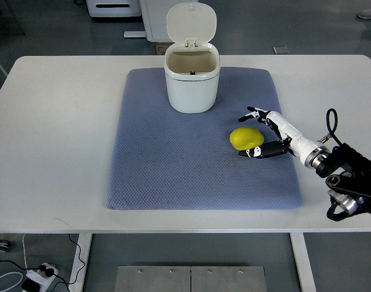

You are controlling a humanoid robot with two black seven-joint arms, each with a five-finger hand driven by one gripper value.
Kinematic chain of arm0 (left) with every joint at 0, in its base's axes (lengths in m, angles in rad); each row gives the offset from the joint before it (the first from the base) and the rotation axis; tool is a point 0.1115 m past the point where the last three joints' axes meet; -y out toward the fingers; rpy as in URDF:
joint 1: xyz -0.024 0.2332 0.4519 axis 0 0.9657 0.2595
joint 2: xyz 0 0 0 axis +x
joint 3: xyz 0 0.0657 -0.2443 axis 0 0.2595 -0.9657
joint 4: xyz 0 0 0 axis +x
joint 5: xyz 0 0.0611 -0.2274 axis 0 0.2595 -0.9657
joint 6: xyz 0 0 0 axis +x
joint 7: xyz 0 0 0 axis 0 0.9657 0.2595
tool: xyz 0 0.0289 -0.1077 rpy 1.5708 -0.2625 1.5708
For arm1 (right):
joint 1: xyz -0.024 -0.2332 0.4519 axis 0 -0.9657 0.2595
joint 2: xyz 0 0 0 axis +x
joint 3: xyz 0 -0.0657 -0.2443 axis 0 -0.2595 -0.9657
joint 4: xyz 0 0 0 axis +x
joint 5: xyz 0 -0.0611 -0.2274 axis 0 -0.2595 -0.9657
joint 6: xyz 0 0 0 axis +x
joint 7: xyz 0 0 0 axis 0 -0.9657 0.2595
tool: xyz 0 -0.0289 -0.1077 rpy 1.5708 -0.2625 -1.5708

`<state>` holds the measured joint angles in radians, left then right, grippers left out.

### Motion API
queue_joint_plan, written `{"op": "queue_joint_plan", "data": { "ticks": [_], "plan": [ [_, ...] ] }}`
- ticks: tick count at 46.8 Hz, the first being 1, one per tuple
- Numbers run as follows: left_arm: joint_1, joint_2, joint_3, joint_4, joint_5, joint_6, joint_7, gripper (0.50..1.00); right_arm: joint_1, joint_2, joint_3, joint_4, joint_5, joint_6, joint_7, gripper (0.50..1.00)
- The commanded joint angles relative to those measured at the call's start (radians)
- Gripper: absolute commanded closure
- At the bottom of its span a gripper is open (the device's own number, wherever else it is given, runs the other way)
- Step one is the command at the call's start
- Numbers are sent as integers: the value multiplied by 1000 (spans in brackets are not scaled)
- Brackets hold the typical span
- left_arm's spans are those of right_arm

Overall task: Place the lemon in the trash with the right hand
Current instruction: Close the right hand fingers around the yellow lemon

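Reach step: right hand point(258, 132) open around lemon point(246, 139) at centre-right, not gripping yet. Next, I'd say: close fingers, lift, carry up-left to open bin point(192, 76).

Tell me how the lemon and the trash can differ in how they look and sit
The lemon is yellow, small and rounded, lying on its side; the trash can is white, much larger and stands upright with its lid flipped open. The lemon sits between the right hand fingers; nothing touches the trash can. Both rest on the blue-grey mat.
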<state>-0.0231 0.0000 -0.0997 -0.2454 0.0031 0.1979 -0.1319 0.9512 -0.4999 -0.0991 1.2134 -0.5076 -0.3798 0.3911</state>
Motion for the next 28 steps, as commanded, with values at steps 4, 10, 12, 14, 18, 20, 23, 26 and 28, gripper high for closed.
{"op": "queue_joint_plan", "data": {
  "ticks": [4,10,12,14,18,20,23,26,28],
  "plan": [
    [0,0,0,0,0,0,0,500,7,14,-11,-2,1,-8,3,500],
    [0,0,0,0,0,0,0,500,6,17,-13,-2,1,-8,0,502],
    [0,0,0,0,0,0,0,500,6,17,-13,-3,1,-8,0,502],
    [0,0,0,0,0,0,0,500,6,17,-13,-6,1,-8,0,505],
    [0,0,0,0,0,0,0,500,6,17,-14,-9,1,-8,0,509],
    [0,0,0,0,0,0,0,500,6,17,-14,-9,1,-8,0,513],
    [0,0,0,0,0,0,0,500,6,17,-18,-12,1,-8,3,521],
    [0,0,0,0,0,0,0,500,7,17,-27,-15,1,-8,0,532],
    [0,0,0,0,0,0,0,500,9,15,-30,-17,1,-8,0,538]
  ]
}}
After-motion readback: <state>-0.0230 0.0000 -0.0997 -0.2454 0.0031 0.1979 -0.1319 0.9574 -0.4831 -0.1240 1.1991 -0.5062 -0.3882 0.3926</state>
